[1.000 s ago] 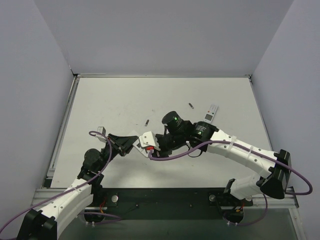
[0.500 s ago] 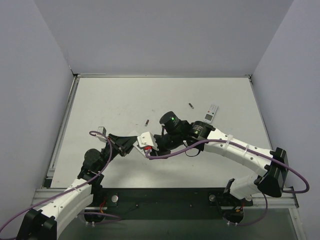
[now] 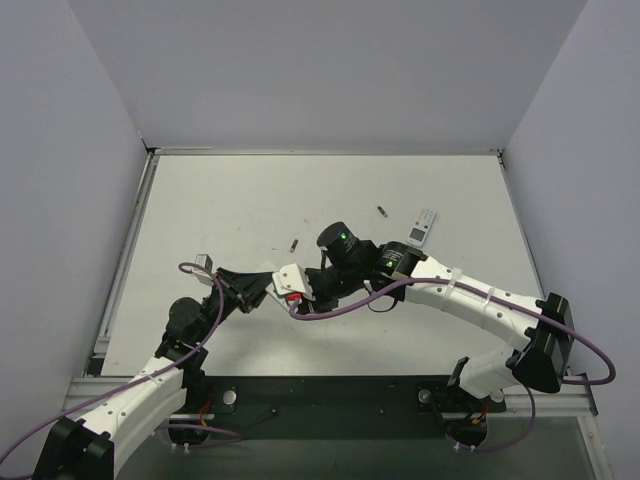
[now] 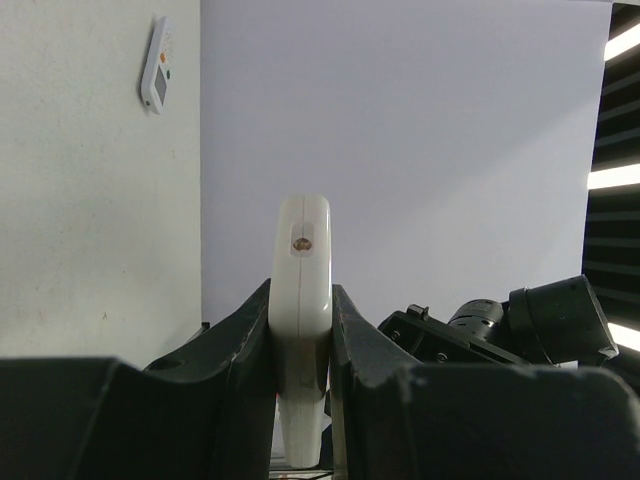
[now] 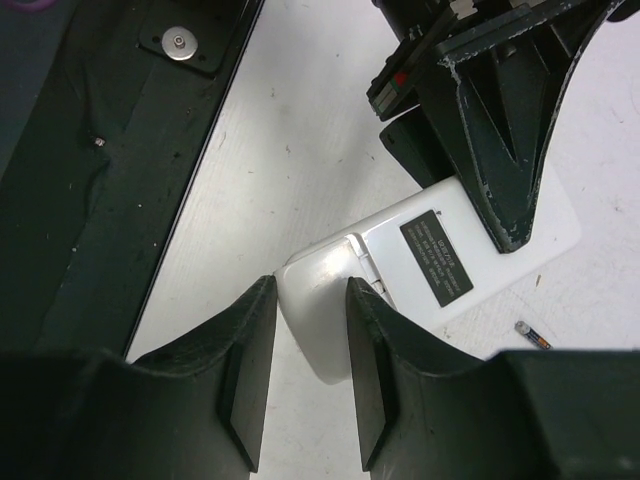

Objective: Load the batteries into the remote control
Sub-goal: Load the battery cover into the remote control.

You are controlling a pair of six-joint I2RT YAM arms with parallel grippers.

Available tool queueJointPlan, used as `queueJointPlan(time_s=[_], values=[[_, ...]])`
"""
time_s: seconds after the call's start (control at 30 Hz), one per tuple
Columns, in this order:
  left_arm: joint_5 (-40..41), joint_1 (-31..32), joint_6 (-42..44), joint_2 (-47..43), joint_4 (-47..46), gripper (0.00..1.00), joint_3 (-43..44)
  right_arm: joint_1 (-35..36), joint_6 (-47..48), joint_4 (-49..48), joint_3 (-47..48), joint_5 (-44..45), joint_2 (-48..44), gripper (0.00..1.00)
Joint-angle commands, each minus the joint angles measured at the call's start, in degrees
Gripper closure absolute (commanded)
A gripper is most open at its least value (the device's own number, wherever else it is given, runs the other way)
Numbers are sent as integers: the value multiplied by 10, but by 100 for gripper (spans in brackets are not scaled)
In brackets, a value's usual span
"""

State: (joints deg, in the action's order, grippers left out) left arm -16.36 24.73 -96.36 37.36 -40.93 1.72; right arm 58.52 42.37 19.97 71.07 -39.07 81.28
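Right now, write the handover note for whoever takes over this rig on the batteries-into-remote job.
Left gripper: shut on the remote control, clamped front to back.
Right gripper: straddles the remote's cover end; grip unclear.
Batteries: red ones in no view; only two dark cylinders and a white-faced remote on the table.
Done: remote in hand.
Left: cover off, find and load both batteries.

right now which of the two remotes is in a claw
The remote control, clamped in the left claw. The white-faced remote lies flat on the table, untouched.
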Motion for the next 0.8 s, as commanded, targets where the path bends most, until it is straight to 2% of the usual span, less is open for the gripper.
queueJointPlan(time_s=[0.0,0.47,0.77], values=[[-2,4,-50,-13,-98,100,-45,0,26,22,-14,5,24,72],[-10,12,-67,-13,-116,100,-35,-3,45,15,-18,15,58,76],[-10,17,-71,-16,-135,100,-29,-10,38,-30,-38,7,68,76]])
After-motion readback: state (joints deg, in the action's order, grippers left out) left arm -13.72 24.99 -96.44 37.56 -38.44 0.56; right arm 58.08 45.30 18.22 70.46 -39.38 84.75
